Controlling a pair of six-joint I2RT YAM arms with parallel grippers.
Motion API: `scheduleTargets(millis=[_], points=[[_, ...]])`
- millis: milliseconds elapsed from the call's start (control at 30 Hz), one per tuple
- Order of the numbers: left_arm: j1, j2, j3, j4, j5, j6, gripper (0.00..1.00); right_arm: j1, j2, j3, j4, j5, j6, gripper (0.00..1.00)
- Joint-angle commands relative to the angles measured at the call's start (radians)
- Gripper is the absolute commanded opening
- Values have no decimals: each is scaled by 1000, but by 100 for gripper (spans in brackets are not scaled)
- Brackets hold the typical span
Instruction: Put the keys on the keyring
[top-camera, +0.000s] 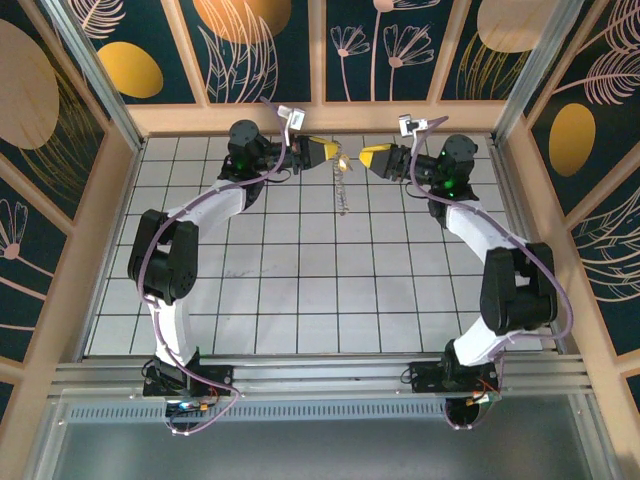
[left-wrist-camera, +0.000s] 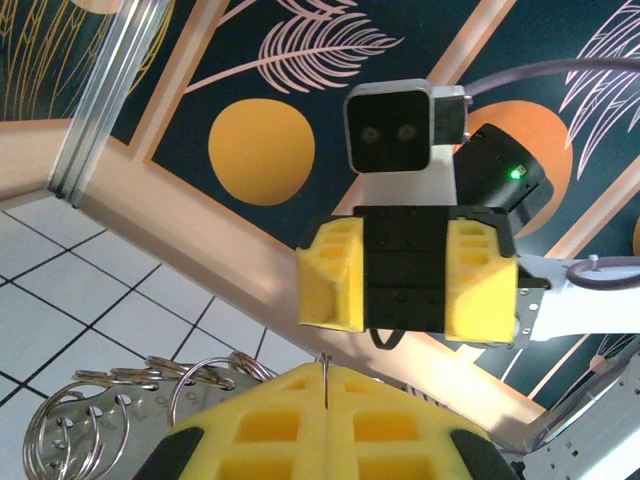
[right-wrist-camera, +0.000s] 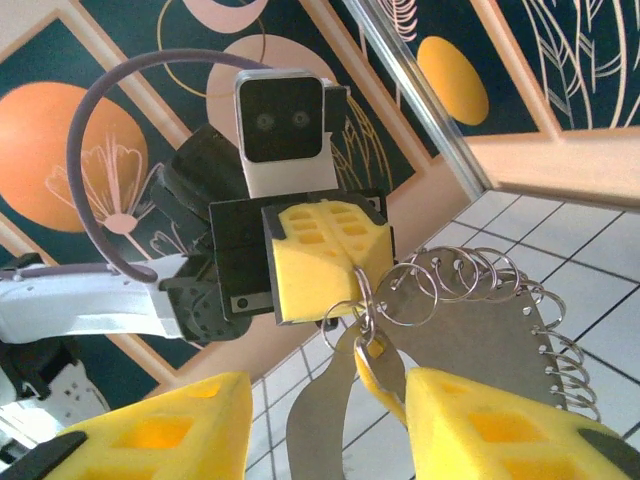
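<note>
**Top view:** Your two arms meet at the far side of the white tiled table (top-camera: 300, 300). The keyring (top-camera: 343, 192) hangs between them as a thin, pale, jagged strand, long and narrow. Its upper end is at the tip of the left gripper (top-camera: 328, 152). The right gripper (top-camera: 368, 157) is just to the right of it. The strand is too fine here to make out single rings or any contact.

**Left wrist:** Your left gripper (left-wrist-camera: 326, 385) is closed, its yellow pads pressed together on one thin wire of the keyring. A cluster of silvery split rings (left-wrist-camera: 150, 400) fans out at lower left, beside the pads and cut off by the frame's bottom edge. Facing you, the right gripper (left-wrist-camera: 407, 282) has its jaws apart.

**Right wrist:** The left gripper (right-wrist-camera: 328, 262) pinches a ring at its tip. From there the keyring (right-wrist-camera: 470, 330) spreads right as a grey metal strip edged with many wire rings. A narrow brass-yellow key (right-wrist-camera: 380, 388) dangles below the pinched ring. It sits just inside the right-hand finger of your right gripper (right-wrist-camera: 325, 392), whose jaws are spread wide. That finger covers the key's lower end, so you cannot tell whether they touch.
</note>
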Motion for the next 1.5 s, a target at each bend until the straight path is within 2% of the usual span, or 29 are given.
scheduleTargets(millis=[0,167,867,1000,1167,1300,1467], points=[[-4,-49,34,70,36,-7,0,20,-57,-12,-197,49,-220,46],[-4,-57,33,68,53,-14,0,52,-61,-12,-280,111,-312,48],[-7,-74,46,21,68,9,0,118,16,55,-261,125,-317,49],[-7,-70,48,18,63,11,0,123,19,67,-285,117,-330,38],[-8,-61,45,12,53,16,0,127,10,62,-319,103,-354,10],[-7,-57,44,10,37,18,0,128,-4,53,-351,98,-379,0],[-7,-54,42,23,10,8,0,136,-16,39,-379,99,-404,0]])
